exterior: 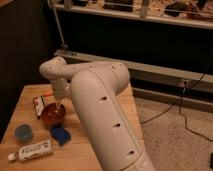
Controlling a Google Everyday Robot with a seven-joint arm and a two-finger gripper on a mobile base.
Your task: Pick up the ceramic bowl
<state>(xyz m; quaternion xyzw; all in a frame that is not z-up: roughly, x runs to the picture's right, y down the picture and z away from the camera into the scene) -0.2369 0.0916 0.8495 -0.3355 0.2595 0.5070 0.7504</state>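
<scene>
1. The ceramic bowl (52, 115) sits on the tabletop (67, 156), just behind the dark blue object (23, 132); it is not lifted.
2. Your pincer (59, 103) hangs at the bowl's far rim; whether it is apart or together cannot be told.
3. Outstanding: secure the grasp, then lift.

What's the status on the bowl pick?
Tool low over ceramic bowl. Bowl sits on table, not lifted. Red-white packet close beside it, dark blue object near front; tool right above bowl.

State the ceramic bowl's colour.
Ceramic bowl: glossy orange-red, darker rim, camera view; tool just over it.
</scene>
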